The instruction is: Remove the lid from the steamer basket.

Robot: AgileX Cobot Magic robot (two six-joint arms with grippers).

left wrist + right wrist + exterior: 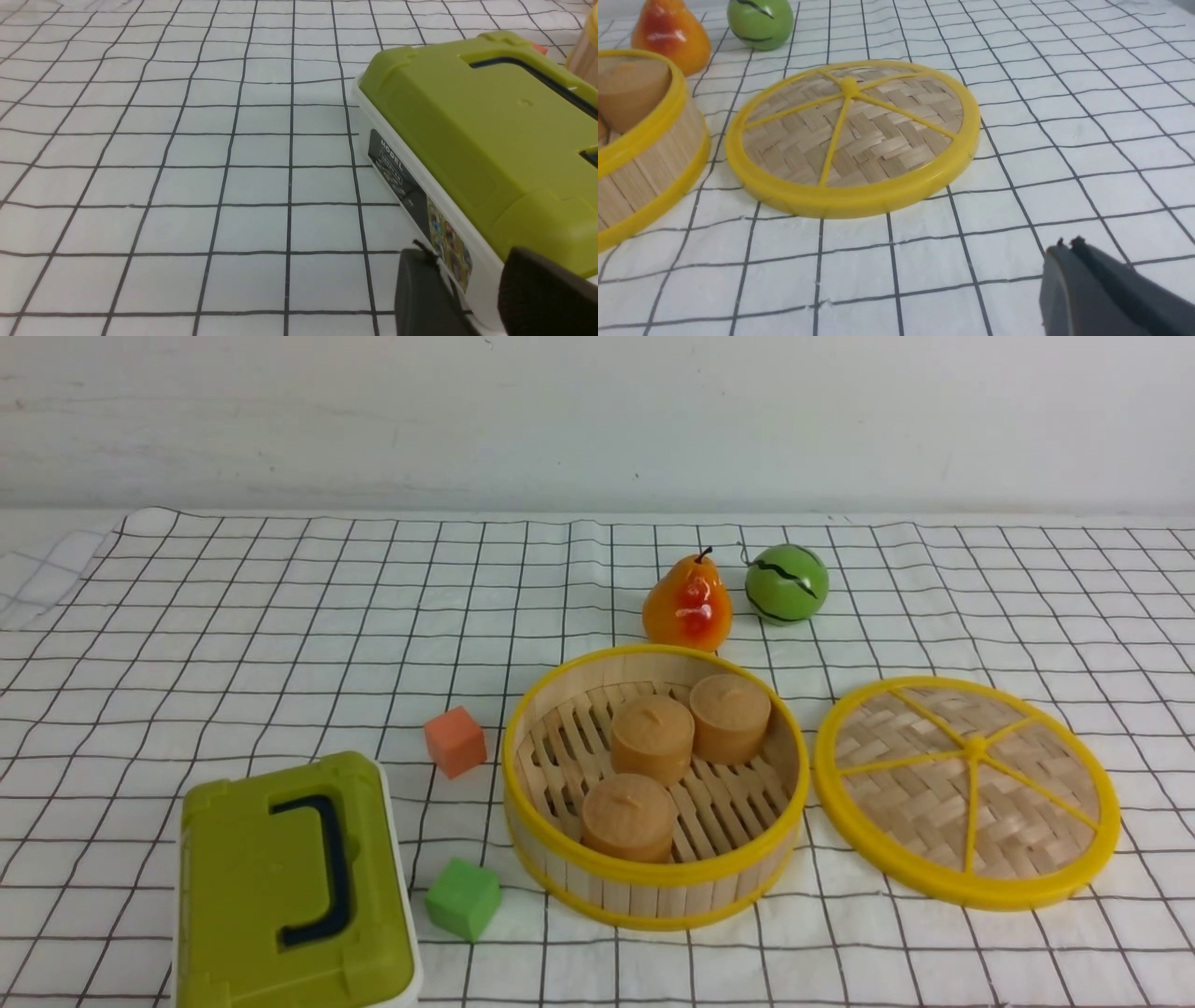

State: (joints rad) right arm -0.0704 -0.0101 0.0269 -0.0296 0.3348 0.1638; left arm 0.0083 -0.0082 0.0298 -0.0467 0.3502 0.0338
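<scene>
The steamer basket (653, 887) stands open on the checked cloth, with three tan cylinders inside; its wall also shows in the right wrist view (640, 172). The lid (966, 791) lies flat on the cloth just right of the basket, apart from it, and also shows in the right wrist view (852, 135). Neither gripper shows in the front view. My right gripper (1066, 243) is shut and empty, over bare cloth on the near side of the lid. My left gripper (476, 298) is open and empty beside the olive-green box (476, 130).
The olive-green box with a dark handle (294, 887) sits at the front left. An orange cube (456, 741) and a green cube (463, 899) lie between it and the basket. A toy pear (688, 604) and a green toy melon (786, 583) stand behind the basket.
</scene>
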